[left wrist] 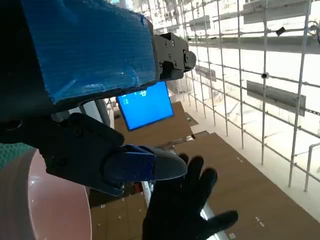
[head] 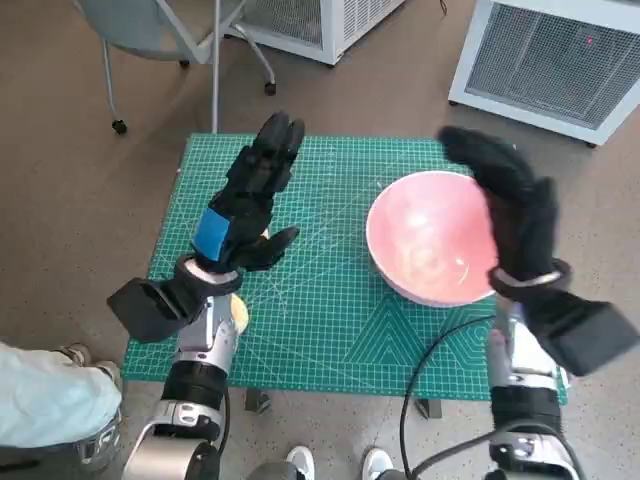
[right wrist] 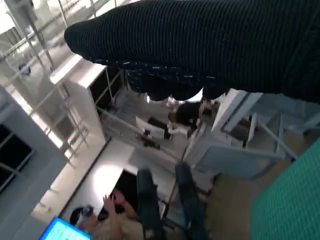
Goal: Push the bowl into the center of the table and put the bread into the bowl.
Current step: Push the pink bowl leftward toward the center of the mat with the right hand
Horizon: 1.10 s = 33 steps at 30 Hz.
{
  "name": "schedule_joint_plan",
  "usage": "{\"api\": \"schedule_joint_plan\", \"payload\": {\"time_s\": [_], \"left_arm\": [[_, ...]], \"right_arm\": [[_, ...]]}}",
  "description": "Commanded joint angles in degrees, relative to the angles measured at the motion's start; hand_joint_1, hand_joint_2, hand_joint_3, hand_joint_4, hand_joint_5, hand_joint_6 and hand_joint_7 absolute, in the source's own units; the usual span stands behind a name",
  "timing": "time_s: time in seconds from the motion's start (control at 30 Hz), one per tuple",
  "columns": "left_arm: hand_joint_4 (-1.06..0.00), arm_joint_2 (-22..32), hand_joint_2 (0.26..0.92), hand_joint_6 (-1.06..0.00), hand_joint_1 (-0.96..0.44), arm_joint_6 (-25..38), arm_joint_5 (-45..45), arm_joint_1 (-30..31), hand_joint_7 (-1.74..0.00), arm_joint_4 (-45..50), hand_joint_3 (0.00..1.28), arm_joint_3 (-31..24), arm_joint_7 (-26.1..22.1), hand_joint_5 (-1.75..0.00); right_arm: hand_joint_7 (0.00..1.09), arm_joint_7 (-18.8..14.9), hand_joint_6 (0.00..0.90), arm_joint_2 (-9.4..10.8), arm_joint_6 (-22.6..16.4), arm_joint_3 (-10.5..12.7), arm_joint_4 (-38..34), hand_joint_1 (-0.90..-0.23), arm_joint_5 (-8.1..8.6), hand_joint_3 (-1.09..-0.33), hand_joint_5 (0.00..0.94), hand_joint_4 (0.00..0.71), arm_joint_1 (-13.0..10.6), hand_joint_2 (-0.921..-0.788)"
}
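One pink bowl (head: pixel 430 238) sits on the green cutting mat (head: pixel 320 300) that covers the table, over toward the robot's right side rather than in the middle, and nothing lies inside it. One piece of bread (head: pixel 239 314) shows as a small pale patch on the mat at the near left, mostly hidden under the left forearm, so its shape cannot be told. There are two hands, both raised above the mat and holding nothing. The left hand (head: pixel 250 195), with its blue-taped back, has its fingers stretched out forward and close together, the thumb jutting to the side. The right hand (head: pixel 510 200) in the black glove hangs over the far right edge of the bowl with its fingers extended; it does not touch the rim. The mat carries a printed white grid and diagonal lines, but no words on it can be read. In the left wrist view a blue screen (left wrist: pixel 145 106) shows small white marks too tiny to read
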<state>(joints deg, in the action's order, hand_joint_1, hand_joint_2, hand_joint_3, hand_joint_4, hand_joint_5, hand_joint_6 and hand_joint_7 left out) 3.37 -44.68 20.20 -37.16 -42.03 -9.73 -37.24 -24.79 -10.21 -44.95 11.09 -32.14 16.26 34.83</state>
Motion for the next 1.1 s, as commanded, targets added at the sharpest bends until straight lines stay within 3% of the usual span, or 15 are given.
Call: {"api": "schedule_joint_plan", "payload": {"time_s": [0.03, 0.23, 0.5, 0.57, 0.63, 0.9, 1.1], "left_arm": [[-0.02, -0.3, 0.921, -0.16, -0.54, -0.7, -0.1, -0.3, -0.01, -0.7, 0.35, -0.3, 0.5, 0.00], [-0.03, -0.5, 0.921, -0.16, -0.54, -0.9, 0.1, -0.3, -0.01, -1.1, 0.35, -0.5, 0.7, 0.00], [-0.03, -0.5, 0.921, -0.16, -0.54, -1.0, 0.0, -0.4, -0.01, -1.2, 0.35, -0.5, 0.7, 0.00], [-0.03, -0.6, 0.921, -0.16, -0.54, -1.2, 0.2, -0.4, -0.01, -1.6, 0.35, -0.7, 0.7, 0.00], [-0.02, -0.7, 0.921, -0.16, -0.53, -1.4, 0.2, -0.5, -0.01, -2.0, 0.35, -0.8, 0.7, 0.00], [-0.02, -0.6, 0.921, -0.16, -0.53, -1.6, 0.2, -0.8, -0.01, -2.3, 0.35, -1.0, 0.7, 0.00], [-0.02, -0.2, 0.921, -0.16, -0.53, -1.4, 0.1, -0.6, -0.01, -1.8, 0.35, -1.1, 0.7, 0.00]], "right_arm": [[0.50, 4.8, 0.007, -1.0, -5.2, 4.5, -7.3, -0.695, -0.80, -0.755, 0.021, 0.150, 0.5, -0.921], [0.57, 11.4, 0.006, -3.2, -10.8, 7.9, -17.5, -0.668, -4.13, -0.767, 0.028, 0.193, 2.6, -0.921], [0.60, 13.7, -0.001, -4.3, -13.5, 8.0, -22.3, -0.661, -5.43, -0.772, 0.024, 0.202, 4.0, -0.921], [0.60, 16.4, 0.000, -6.2, -9.6, 9.8, -29.0, -0.652, -5.08, -0.779, 0.025, 0.206, 4.3, -0.921], [0.58, 17.7, 0.000, -6.7, -6.5, 10.8, -33.4, -0.627, -4.44, -0.809, 0.021, 0.204, 4.6, -0.921], [0.52, 15.5, 0.003, -4.4, 0.7, 13.6, -38.8, -0.586, -0.78, -0.860, 0.001, 0.167, 6.6, -0.921], [0.48, 15.1, 0.022, -2.8, 5.2, 14.4, -40.6, -0.571, 0.26, -0.865, 0.002, 0.171, 7.7, -0.921]]}}
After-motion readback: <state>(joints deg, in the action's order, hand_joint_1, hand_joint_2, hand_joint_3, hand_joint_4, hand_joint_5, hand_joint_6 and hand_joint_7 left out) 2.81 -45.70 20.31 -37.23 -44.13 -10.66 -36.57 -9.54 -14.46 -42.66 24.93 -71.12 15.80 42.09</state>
